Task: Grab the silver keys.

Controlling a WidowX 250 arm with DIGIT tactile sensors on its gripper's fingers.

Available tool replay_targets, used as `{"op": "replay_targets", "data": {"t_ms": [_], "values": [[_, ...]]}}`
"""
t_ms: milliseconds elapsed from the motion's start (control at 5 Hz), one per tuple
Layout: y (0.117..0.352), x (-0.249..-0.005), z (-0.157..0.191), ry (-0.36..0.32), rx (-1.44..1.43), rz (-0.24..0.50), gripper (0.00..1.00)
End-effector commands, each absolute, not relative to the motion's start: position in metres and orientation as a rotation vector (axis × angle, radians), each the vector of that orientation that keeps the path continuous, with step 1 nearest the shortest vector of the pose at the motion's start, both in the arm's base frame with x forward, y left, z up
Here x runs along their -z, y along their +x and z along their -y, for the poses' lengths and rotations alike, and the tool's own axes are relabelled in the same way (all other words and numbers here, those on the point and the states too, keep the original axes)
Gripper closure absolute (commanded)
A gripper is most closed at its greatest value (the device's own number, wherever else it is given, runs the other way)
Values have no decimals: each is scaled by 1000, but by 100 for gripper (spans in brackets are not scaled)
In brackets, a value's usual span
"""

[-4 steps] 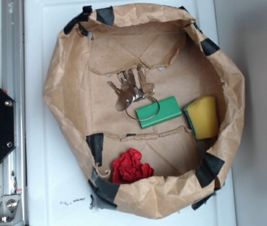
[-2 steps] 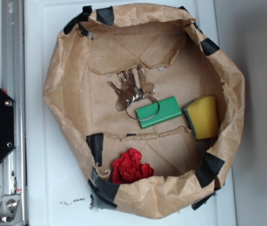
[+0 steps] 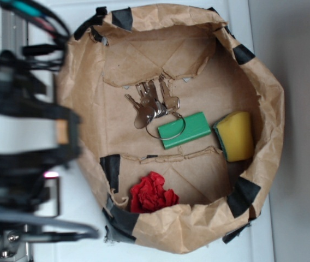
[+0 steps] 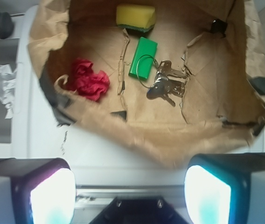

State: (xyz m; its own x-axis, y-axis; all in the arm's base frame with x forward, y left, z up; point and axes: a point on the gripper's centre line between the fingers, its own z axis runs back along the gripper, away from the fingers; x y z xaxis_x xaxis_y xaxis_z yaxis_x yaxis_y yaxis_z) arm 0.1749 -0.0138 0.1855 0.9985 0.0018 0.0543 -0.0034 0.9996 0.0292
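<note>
Far left in the exterior view, the blurred black gripper (image 3: 62,134) sits outside the brown paper-lined tray (image 3: 78,109), jaws spread wide, holding nothing. Well right of it, the bunch of small silver metal keys (image 3: 152,103) lies mid-tray, its wire ring overlapping the green rectangular block (image 3: 185,130).

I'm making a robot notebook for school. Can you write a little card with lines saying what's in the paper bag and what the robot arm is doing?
container: brown paper bag, open at the top, edges taped black
keys: silver bunch, their wire ring lying over the green block
green block: beside the keys
sponge: yellow, next to the green block
red cloth: crumpled, in a corner of the bag
end effector: open, outside the bag, holding nothing
</note>
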Motion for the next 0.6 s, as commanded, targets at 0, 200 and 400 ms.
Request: {"op": "replay_targets", "data": {"t_ms": [0,200,400], "values": [[225,-157,2,87,-11,64,0],[237,-151,-14,67,-14,70,0],[243,-141,-26,56,-13,74,0]]}}
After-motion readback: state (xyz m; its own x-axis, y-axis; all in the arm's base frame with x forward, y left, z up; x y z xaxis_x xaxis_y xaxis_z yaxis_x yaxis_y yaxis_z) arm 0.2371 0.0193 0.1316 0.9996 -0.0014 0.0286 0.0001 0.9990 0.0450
